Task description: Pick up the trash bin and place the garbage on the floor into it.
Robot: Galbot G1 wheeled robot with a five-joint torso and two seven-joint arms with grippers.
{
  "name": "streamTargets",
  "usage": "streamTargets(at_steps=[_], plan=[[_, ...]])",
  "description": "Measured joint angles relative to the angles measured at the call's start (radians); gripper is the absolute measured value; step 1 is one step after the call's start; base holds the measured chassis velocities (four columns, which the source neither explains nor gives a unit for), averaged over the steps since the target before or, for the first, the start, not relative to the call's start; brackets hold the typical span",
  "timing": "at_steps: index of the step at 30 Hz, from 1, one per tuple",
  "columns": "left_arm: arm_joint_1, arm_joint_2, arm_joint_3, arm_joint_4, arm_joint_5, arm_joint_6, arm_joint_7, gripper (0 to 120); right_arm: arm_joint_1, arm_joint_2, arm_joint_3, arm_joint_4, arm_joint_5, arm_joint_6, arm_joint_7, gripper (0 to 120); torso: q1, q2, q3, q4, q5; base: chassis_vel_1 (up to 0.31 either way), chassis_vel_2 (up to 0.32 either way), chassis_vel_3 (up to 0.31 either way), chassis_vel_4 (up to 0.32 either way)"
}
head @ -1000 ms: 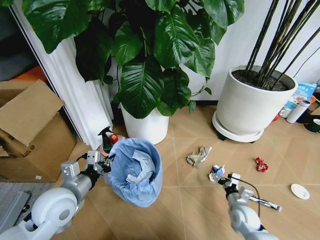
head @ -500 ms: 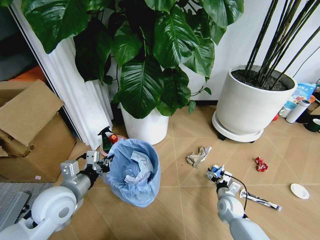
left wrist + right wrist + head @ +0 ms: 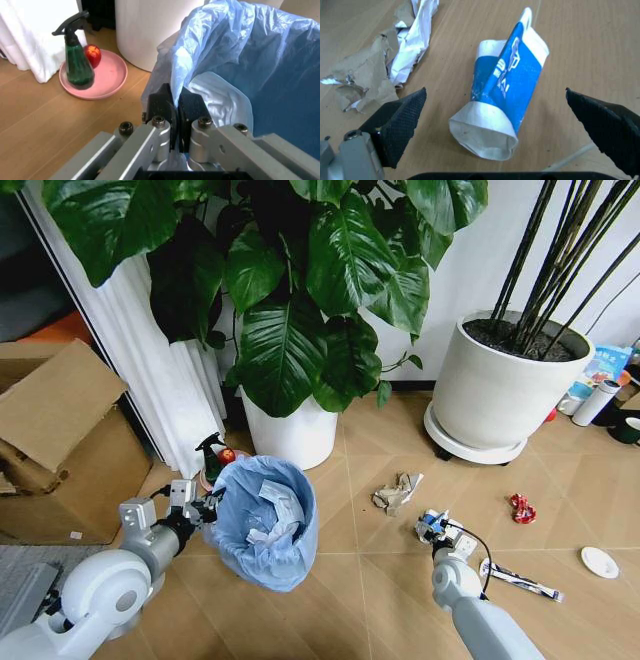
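Trash bin (image 3: pixel 262 525) stands on the floor, its thin liner pinched in the left gripper (image 3: pixel 175 108); that bag could tear or slip. Right gripper (image 3: pixel 495 112), spread wide, straddles one blue-white wrapper (image 3: pixel 502 108) on the floor (image 3: pixel 370 580); fingers may skid over it. Beyond: one crumpled paper (image 3: pixel 397 491), one red wrapper (image 3: pixel 522 508), one white disc (image 3: pixel 600 562).

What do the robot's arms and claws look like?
Both arms are smooth, round, white-grey tubes with thin black cables. The left gripper has black fingers bolted to silver metal bars. The right gripper has black, pointed pads with a bumpy mesh texture.
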Motion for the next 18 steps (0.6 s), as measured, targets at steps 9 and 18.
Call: streamTargets(at_steps=[9, 18], plan=[[0.001, -0.003, -0.002, 0.004, 0.000, 0.000, -0.001, 0, 0.042, 0.012, -0.010, -0.057, -0.008, 0.004, -0.031, 100, 0.000, 0.000, 0.000, 0.0000, 0.0000, 0.000, 0.000, 0.000, 0.000], [-0.002, -0.004, -0.001, 0.006, 0.000, 0.000, -0.001, 0, 0.065, 0.016, -0.016, -0.094, -0.014, 0.004, -0.045, 100, 0.000, 0.000, 0.000, -0.0001, 0.0000, 0.000, 0.000, 0.000, 0.000]])
